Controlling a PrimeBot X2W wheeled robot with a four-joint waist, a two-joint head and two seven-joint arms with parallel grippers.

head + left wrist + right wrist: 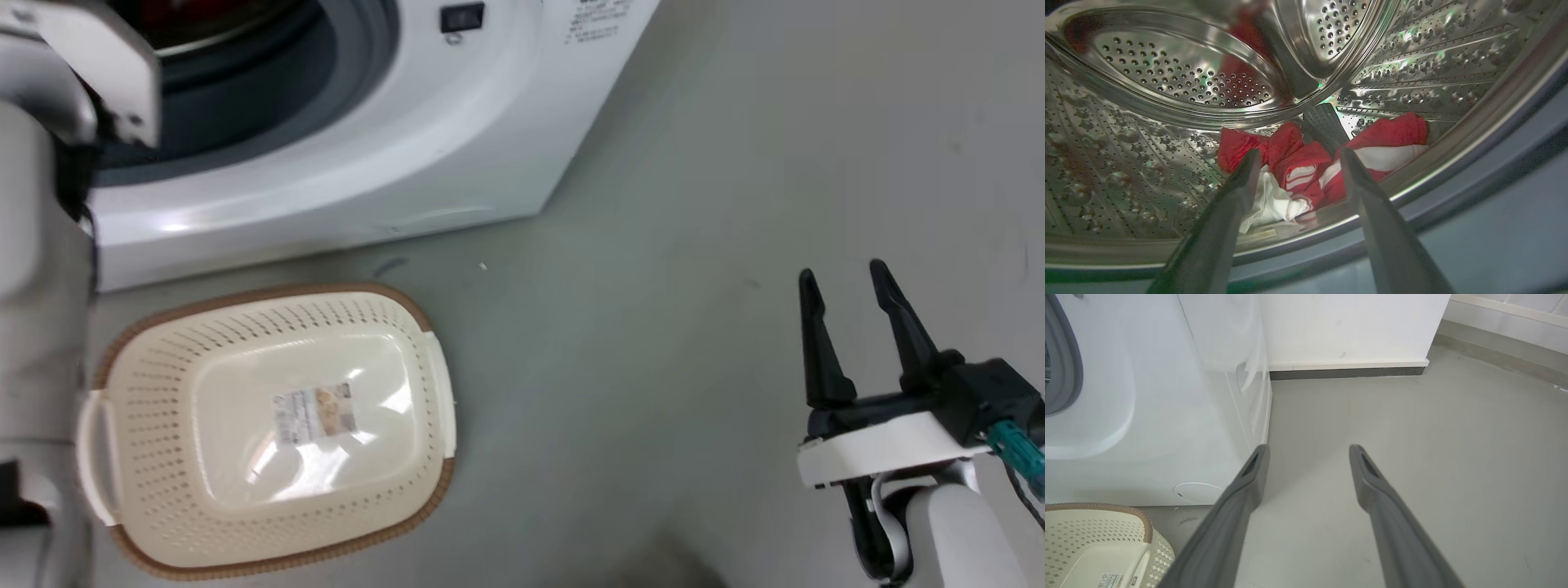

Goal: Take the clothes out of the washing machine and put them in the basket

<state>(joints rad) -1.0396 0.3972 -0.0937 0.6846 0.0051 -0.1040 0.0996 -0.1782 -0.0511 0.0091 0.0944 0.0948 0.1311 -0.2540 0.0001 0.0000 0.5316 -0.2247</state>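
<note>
The basket (pixel 163 367) sits on the grey floor (pixel 694 245) just before the washing machine (pixel 367 163). It is low, cream plastic with perforated walls and a brown woven-look rim. Its glossy base shows in full and carries a label sticker (pixel 317 412).

Well to its right, the right gripper (pixel 842 269) hangs over bare floor. Its two long dark fingers are spread apart and hold nothing. The right wrist view shows the same gap (pixel 1309 447), with the basket's corner (pixel 1094 535) at the lower left.

The pale left forearm (pixel 33 327) rises towards the machine's round opening, which is edged by a grey rubber ring (pixel 343 65). In the left wrist view, the left gripper (pixel 1299 153) points into the shiny perforated steel drum (pixel 1126 163), its fingers parted and gripping nothing.

The clothes (pixel 1388 130) lie crumpled on the drum's bottom just beyond and between the fingertips, soft red fabric with white stripes and a white patch. Whether the tips touch them cannot be told. Behind the heap stands a dark ribbed paddle (pixel 1327 122).
</note>
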